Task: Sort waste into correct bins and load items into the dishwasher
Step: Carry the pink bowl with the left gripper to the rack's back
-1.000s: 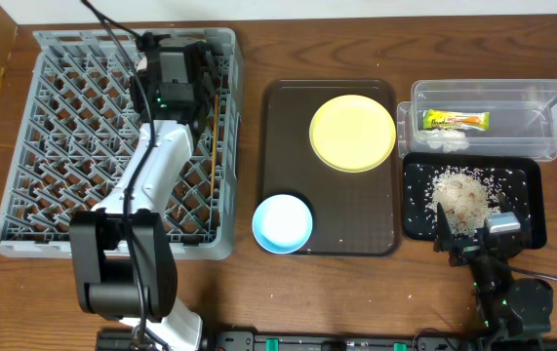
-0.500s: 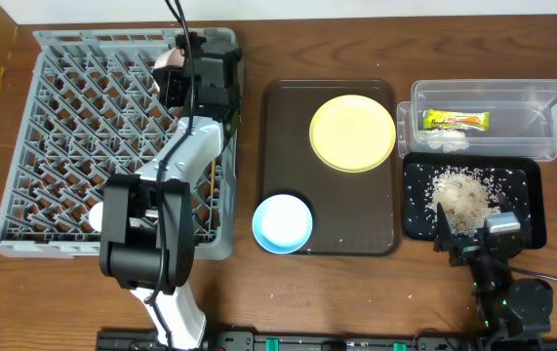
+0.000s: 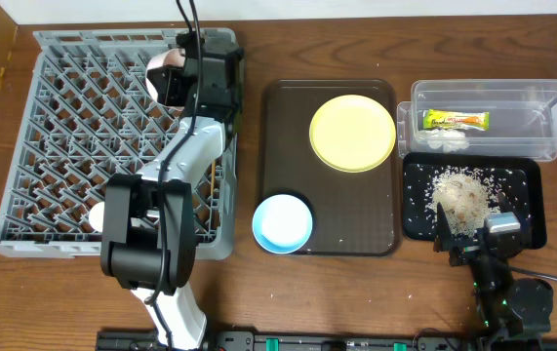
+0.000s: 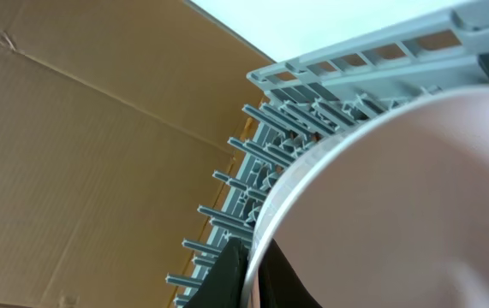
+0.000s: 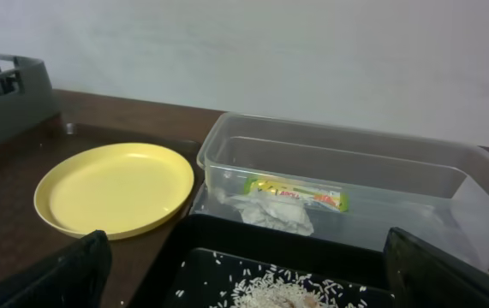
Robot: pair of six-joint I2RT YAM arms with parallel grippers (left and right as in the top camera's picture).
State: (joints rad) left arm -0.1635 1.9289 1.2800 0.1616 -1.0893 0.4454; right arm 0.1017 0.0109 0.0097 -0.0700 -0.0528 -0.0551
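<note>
The overhead camera looks straight down on the whole counter [image 3: 317, 49], from the dish rack [image 3: 73, 136] at left to the brown tray [image 3: 356, 210] and beyond. The left wrist camera sits very close under a white bowl [image 4: 415, 197], facing obliquely across the rack toward a cardboard panel [image 4: 81, 171]. The right wrist camera sits low, facing level over the black tray [image 5: 201, 248] toward the clear tub [image 5: 355, 162] and yellow plate [image 5: 111, 188]. The overhead view also shows all three.
</note>
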